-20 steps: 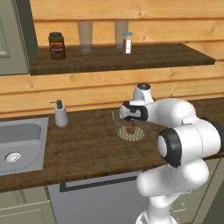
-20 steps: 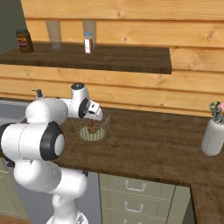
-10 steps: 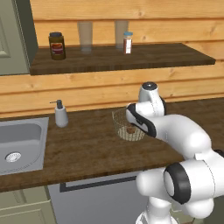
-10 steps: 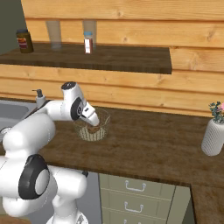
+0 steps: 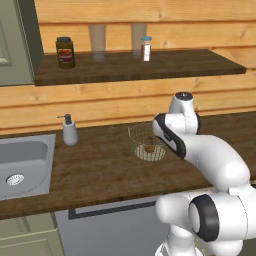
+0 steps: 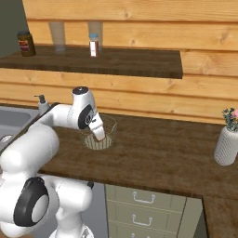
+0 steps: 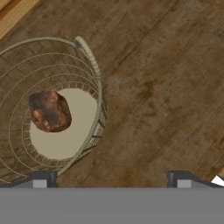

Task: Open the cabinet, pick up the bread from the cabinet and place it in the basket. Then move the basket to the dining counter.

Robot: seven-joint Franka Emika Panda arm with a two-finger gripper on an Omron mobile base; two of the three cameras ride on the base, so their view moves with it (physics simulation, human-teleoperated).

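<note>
Brown bread (image 7: 49,110) in basket (image 7: 89,57) | hand (image 7: 109,178) above, rim-side, empty

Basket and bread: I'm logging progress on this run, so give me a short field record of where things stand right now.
bread: lying inside the basket, on its pale base
basket: upright on the wood worktop, right of the sink
gripper: above the basket's rim, open, holding nothing
soap dispenser: beside the sink
step left: carry the basket to the dining counter
</note>
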